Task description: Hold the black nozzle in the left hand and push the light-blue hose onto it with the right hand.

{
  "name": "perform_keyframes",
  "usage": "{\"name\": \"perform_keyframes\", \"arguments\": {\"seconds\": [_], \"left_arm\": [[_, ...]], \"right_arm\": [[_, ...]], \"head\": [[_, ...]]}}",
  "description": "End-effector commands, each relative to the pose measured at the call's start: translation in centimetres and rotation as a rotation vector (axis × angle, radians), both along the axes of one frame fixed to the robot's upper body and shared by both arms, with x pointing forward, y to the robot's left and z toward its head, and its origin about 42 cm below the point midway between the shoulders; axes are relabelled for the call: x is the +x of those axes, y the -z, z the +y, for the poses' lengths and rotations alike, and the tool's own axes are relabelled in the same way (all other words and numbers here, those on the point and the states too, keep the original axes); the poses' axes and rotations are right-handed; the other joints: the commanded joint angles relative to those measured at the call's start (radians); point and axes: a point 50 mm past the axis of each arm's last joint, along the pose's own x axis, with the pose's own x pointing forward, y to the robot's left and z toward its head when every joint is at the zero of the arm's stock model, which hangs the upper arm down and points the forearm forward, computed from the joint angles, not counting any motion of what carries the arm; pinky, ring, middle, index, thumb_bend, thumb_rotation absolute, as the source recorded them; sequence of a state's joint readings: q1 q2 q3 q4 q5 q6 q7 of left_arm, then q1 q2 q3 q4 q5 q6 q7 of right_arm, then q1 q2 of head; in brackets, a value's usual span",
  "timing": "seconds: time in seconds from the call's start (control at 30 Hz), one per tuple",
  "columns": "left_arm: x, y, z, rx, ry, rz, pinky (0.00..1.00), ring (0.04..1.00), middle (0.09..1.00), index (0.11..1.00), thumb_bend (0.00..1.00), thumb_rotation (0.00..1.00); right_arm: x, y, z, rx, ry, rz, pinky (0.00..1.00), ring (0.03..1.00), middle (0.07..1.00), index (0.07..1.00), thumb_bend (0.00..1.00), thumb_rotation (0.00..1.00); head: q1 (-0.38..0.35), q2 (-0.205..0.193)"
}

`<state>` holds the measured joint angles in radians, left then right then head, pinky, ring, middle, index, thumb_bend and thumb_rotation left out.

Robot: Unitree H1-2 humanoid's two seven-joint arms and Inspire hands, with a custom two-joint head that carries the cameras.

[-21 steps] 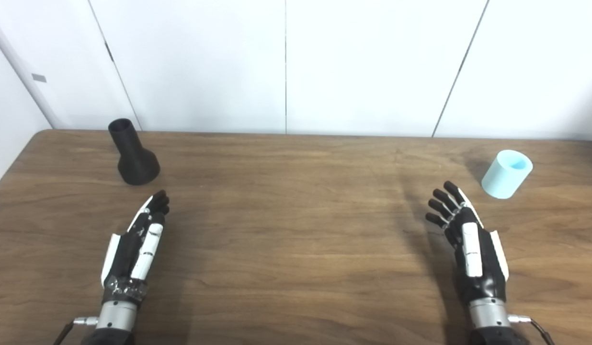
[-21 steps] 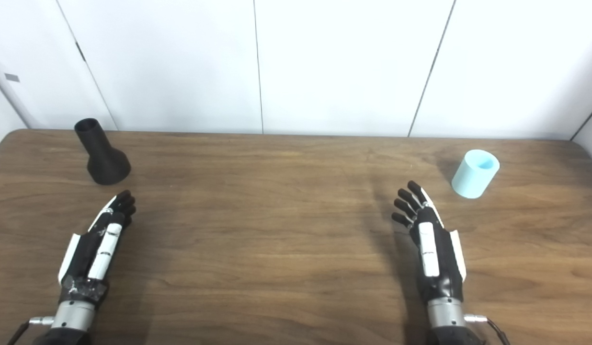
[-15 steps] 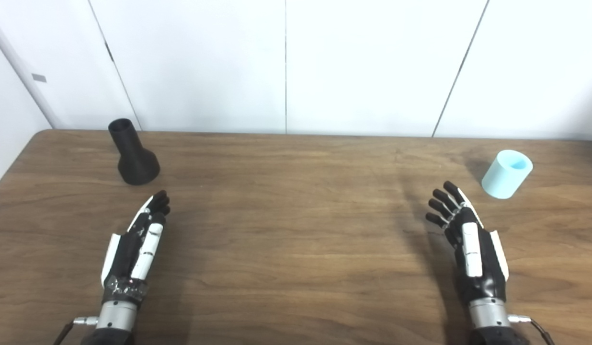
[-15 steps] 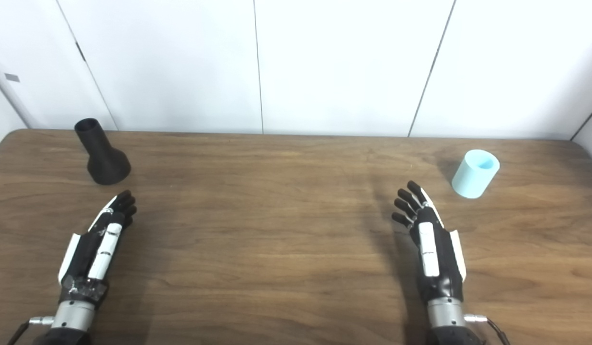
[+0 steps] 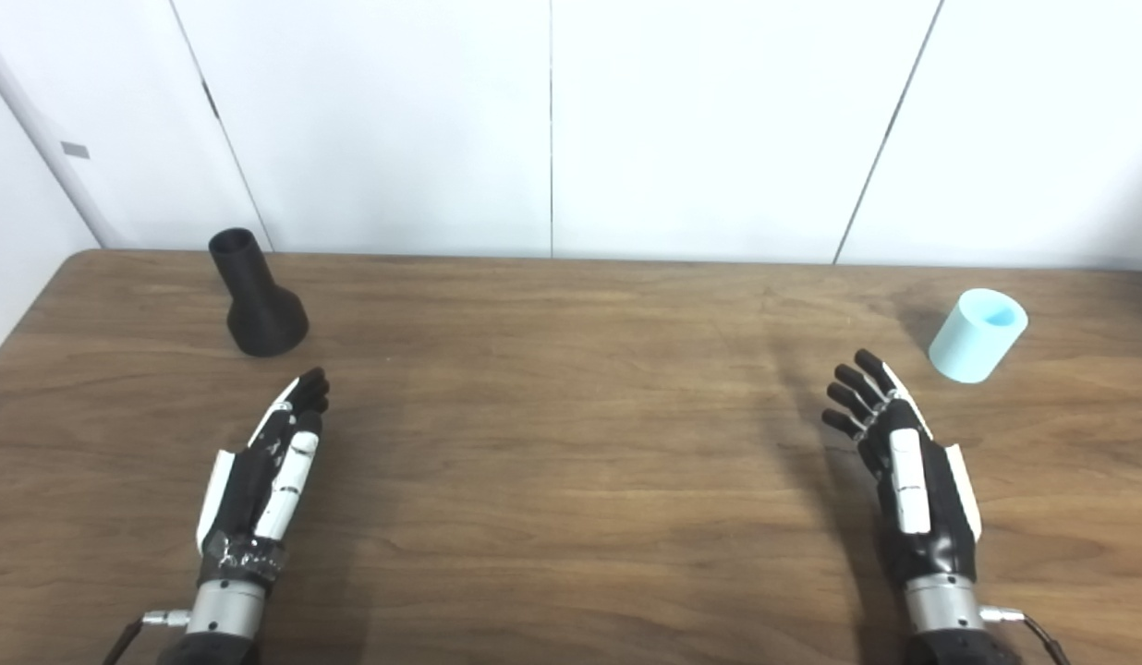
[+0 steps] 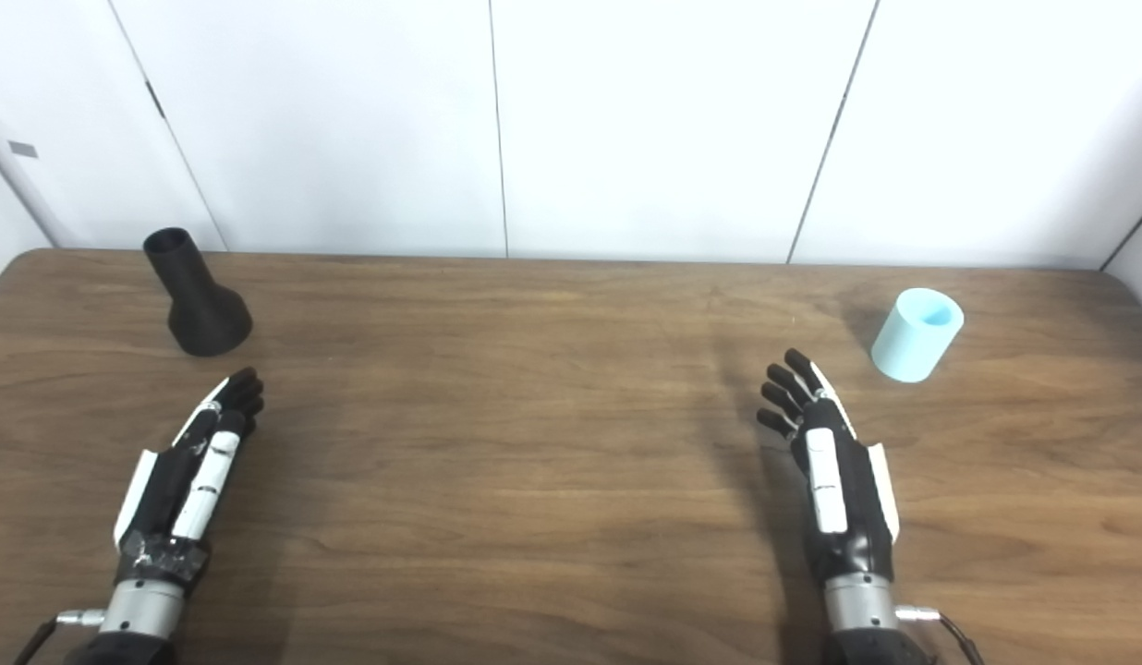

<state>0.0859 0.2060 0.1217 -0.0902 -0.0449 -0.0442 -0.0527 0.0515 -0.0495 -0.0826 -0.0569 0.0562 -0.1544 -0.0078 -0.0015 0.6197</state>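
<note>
Currently we see both robot hands over the brown wood-grain worktop (image 5: 571,443), neither holding anything. Our left robot hand (image 5: 266,462) is extended flat, its fingers stretched forward and lying close side by side, pointing toward the black flared plastic nozzle (image 5: 255,297). That nozzle stands upright on its wide base at the far left of the worktop, narrow open end up, just ahead of the left fingertips and not touching them. Our right robot hand (image 5: 904,462) is also stretched out with fingers fanned apart and empty. The light-blue short cylindrical hose piece (image 5: 977,334) stands at the far right of the worktop, open end up, looking tilted away to the right from this angle. It sits near the right fingertips, ahead and to their right, with a clear gap of worktop between. Nozzle and hose piece are well apart, at opposite ends of the worktop. Behind it, white wall panels (image 5: 552,129).
</note>
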Motion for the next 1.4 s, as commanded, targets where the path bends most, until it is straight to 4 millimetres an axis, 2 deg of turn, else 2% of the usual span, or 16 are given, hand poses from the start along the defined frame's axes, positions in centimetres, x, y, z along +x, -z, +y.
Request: {"name": "perform_keyframes", "arguments": {"seconds": [0.0,0.13,0.3,0.5,0.57,0.67,0.83,0.9,1.0,1.1,1.2,1.37], "left_arm": [[-1.3,1.8,-0.3,-0.020,0.006,0.089,0.94,0.931,0.926,0.919,0.38,0.74],[-1.4,1.8,-0.3,0.002,0.009,0.087,0.94,0.934,0.927,0.923,0.35,0.74],[-1.5,1.7,-0.5,0.037,0.008,0.086,0.92,0.932,0.921,0.922,0.33,0.69],[-1.9,1.5,-0.7,0.033,-0.015,0.093,0.89,0.917,0.916,0.925,0.36,0.57],[-1.9,1.3,-0.9,0.013,-0.037,0.087,0.89,0.912,0.912,0.923,0.37,0.47],[-2.2,1.3,-0.9,0.018,-0.081,0.069,0.84,0.879,0.886,0.902,0.44,0.34],[-2.5,0.7,-0.8,0.070,-0.167,0.024,0.81,0.844,0.856,0.872,0.63,0.21],[-2.3,0.1,-0.5,0.131,-0.202,0.004,0.82,0.839,0.851,0.871,0.68,0.21],[-1.6,-0.8,0.4,0.163,-0.235,-0.027,0.82,0.829,0.849,0.880,0.80,0.20],[-0.7,-1.9,1.3,0.175,-0.253,-0.050,0.83,0.840,0.863,0.897,0.87,0.18],[0.7,-3.6,2.3,0.206,-0.266,-0.102,0.81,0.839,0.872,0.913,0.94,0.18],[2.4,-5.8,3.2,0.235,-0.282,-0.132,0.84,0.867,0.885,0.914,0.98,0.19]], "right_arm": [[-2.0,3.1,0.5,0.034,0.011,0.113,0.78,0.846,0.857,0.880,0.40,0.95],[-2.1,3.0,0.4,0.032,0.007,0.116,0.78,0.849,0.859,0.885,0.39,0.97],[-2.3,2.9,0.3,0.033,0.011,0.116,0.77,0.846,0.861,0.884,0.39,0.97],[-2.6,2.9,0.1,0.051,0.012,0.118,0.79,0.857,0.870,0.889,0.41,0.94],[-2.7,2.8,-0.1,0.053,0.014,0.120,0.79,0.849,0.863,0.885,0.42,0.92],[-2.9,2.8,-0.3,0.043,0.020,0.127,0.78,0.851,0.864,0.891,0.40,0.94],[-3.3,2.9,-0.9,0.048,0.012,0.124,0.82,0.869,0.874,0.909,0.39,0.97],[-3.4,2.9,-1.1,0.064,0.014,0.137,0.82,0.870,0.874,0.910,0.40,0.97],[-3.7,2.8,-1.4,0.064,0.020,0.143,0.83,0.865,0.870,0.908,0.40,0.95],[-3.9,2.8,-1.5,0.071,0.025,0.145,0.82,0.861,0.870,0.912,0.41,0.90],[-3.9,2.5,-1.5,0.093,0.027,0.146,0.81,0.870,0.882,0.924,0.40,0.83],[-4.0,2.6,-1.7,0.078,0.024,0.147,0.81,0.873,0.888,0.931,0.41,0.81]], "head": [[0.002,0.000],[0.019,-0.003],[0.034,-0.005],[0.056,-0.007],[0.088,-0.010],[0.125,-0.013],[0.155,-0.020],[0.174,-0.024],[0.197,-0.026],[0.205,-0.025],[0.208,-0.025],[0.224,-0.032]]}}
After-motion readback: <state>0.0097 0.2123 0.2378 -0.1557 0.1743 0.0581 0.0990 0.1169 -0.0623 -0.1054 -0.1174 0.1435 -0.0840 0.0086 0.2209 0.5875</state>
